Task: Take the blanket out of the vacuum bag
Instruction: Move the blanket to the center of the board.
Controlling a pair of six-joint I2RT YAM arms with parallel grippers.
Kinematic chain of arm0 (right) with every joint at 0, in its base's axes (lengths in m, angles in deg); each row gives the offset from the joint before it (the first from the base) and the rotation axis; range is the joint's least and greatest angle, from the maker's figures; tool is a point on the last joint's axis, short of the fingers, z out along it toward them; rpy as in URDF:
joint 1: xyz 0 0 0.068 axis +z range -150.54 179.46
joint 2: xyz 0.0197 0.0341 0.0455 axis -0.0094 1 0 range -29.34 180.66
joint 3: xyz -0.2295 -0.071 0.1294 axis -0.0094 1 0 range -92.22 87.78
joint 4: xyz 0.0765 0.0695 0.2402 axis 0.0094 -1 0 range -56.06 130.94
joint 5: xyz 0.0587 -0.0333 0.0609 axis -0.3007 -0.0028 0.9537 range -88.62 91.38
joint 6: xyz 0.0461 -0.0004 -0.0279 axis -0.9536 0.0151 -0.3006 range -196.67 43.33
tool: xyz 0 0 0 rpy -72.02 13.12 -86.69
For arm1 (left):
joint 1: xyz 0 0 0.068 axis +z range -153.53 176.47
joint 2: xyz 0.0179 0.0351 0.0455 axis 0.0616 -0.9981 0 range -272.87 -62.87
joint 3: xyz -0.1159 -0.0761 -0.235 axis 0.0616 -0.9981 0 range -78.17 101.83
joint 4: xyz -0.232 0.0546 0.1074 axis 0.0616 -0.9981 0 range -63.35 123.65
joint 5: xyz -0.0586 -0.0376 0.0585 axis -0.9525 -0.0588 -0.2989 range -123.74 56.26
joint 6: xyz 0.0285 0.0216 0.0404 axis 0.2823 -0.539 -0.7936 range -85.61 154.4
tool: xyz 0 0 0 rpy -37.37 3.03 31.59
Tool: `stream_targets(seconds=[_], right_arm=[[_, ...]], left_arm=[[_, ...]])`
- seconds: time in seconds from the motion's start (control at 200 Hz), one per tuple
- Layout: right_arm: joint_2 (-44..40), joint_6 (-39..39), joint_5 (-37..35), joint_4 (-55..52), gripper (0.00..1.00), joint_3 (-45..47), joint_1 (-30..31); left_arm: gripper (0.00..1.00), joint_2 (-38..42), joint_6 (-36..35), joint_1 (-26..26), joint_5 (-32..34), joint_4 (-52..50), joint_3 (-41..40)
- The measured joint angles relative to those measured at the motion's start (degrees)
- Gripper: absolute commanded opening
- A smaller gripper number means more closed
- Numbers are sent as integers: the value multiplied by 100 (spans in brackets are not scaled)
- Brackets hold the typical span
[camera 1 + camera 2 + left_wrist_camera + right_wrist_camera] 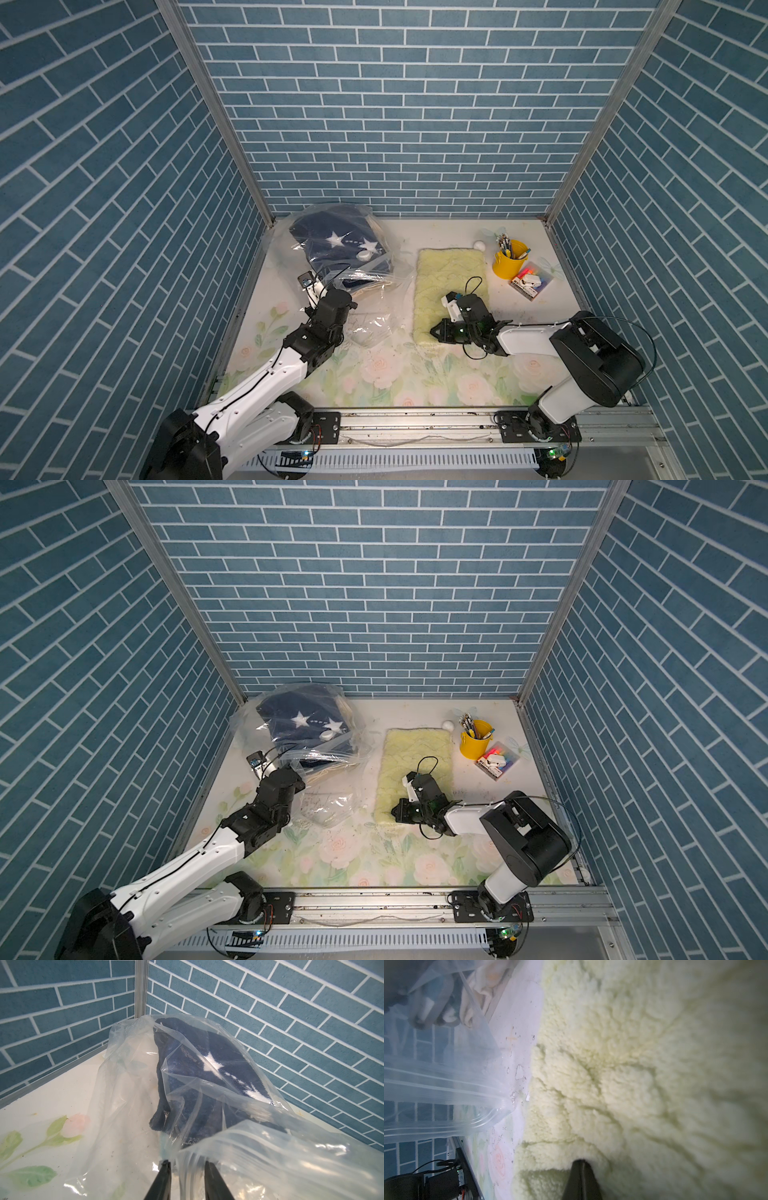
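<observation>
Black left gripper (188, 1164), lower middle of the left wrist view: fingers part open, with the ribbed mouth band (270, 1147) of the clear crinkly plastic vacuum bag (124, 1084) gathered between them. You have that rim pinched. The navy fleece blanket with white stars (187, 1068) is inside the bag, past the rim toward the upper middle of that frame, bunched against the corner of the blue brick-pattern walls (270, 1012).

In both top views the bag's long axis runs from the upper left corner of the floral table cover (395, 374) down toward the lower middle. The blanket fills the upper end and loose plastic the lower end. Your left gripper meets the bag on its left flank, just below the blanket.

Black right gripper (433, 332): down on the lower left corner of the pale yellow-green fluffy mat (451, 270), jaws together. In the right wrist view the tip is sunk in the pile, and you cannot tell whether a tuft is caught. It has neither bag nor blanket.

Relation that matters: from the right gripper the blanket lies up and to the left in the frame, well apart, with the mouth band between them. The left arm is nearer but is occupied with the rim.

Judgement: extraction not begun. You would need the right arm off the mat, opened, and sent in along the bag's axis. Risk: plastic gets pinched along with the fleece.
</observation>
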Motion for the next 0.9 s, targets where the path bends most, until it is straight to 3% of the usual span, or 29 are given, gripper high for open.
stream_targets(seconds=[0.27,0.395,0.545,0.745,0.9], right_arm=[[-1176,240,55,-1088,29,-579,-96],[-1224,579,-79,-1300,30,-1145,-935],[-208,914,-678,-1421,28,-1884,-1777],[1543,1290,-1491,-1751,27,-2798,-1808],[2184,1547,-1751,-2024,28,-3580,-1735]], left_arm=[[32,-15,-2,0,-7,-11,17],[32,-11,-2,0,-17,-7,20],[33,-28,-2,0,-101,11,20],[33,-107,-2,2,-240,9,28],[34,-101,-2,2,-308,15,31]])
